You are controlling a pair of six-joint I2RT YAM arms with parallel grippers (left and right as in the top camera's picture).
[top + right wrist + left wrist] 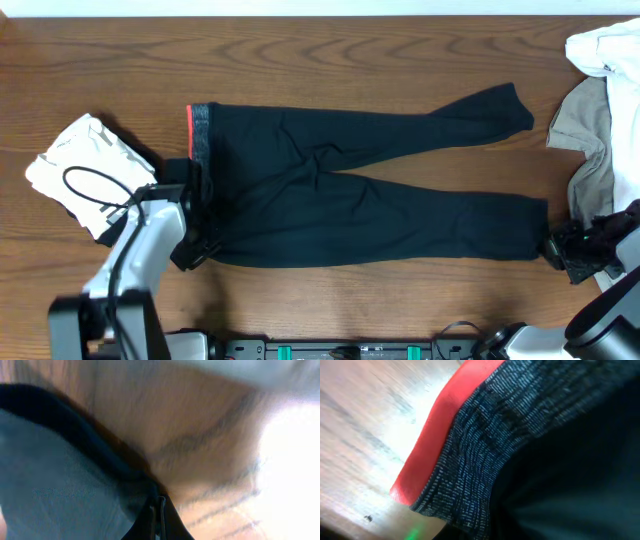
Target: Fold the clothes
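Note:
Dark navy pants (350, 200) lie flat on the wooden table, with the waistband (199, 130) at the left and the legs pointing right. The waistband is grey knit with a red edge and fills the left wrist view (480, 450). My left gripper (195, 250) is at the near corner of the waist, not yet shut on the fabric; its fingers are hidden. My right gripper (556, 250) is at the hem of the near leg. In the right wrist view its fingers (159, 507) are pressed together on the edge of the dark cloth (60, 485).
A folded white garment (85, 165) lies at the left next to my left arm. A white garment (605, 50) and a beige one (590, 140) are piled at the right edge, just behind my right gripper. Bare wood (330, 60) lies beyond the pants.

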